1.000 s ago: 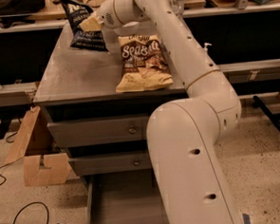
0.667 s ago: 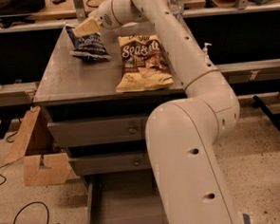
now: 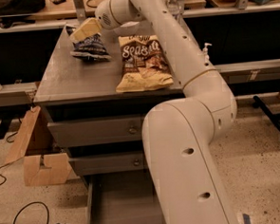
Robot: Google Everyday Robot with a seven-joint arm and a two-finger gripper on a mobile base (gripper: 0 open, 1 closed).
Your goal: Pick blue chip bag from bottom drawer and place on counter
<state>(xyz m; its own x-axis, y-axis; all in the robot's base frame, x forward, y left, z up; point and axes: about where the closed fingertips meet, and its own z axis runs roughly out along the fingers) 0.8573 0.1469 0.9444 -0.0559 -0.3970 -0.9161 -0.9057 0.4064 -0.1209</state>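
Observation:
The blue chip bag (image 3: 89,45) lies on the counter (image 3: 64,78) at its far left part, its top edge under my gripper (image 3: 85,30). The gripper reaches in from the right, just above the bag, and is open. The bottom drawer (image 3: 122,207) stands pulled open at the bottom of the view. Its visible grey floor is bare, and my arm hides its right part.
A larger tan-and-brown Sea Salt bag (image 3: 144,61) lies on the counter right of the blue bag. Two shut knobbed drawers (image 3: 98,131) sit under the counter. A cardboard box (image 3: 38,153) and a black cable (image 3: 28,220) are on the floor at left. A wooden bench (image 3: 29,11) runs behind.
The gripper has lowered the blue chip bag from above the counter's far left until it rests on the counter. The Sea Salt bag has not moved.

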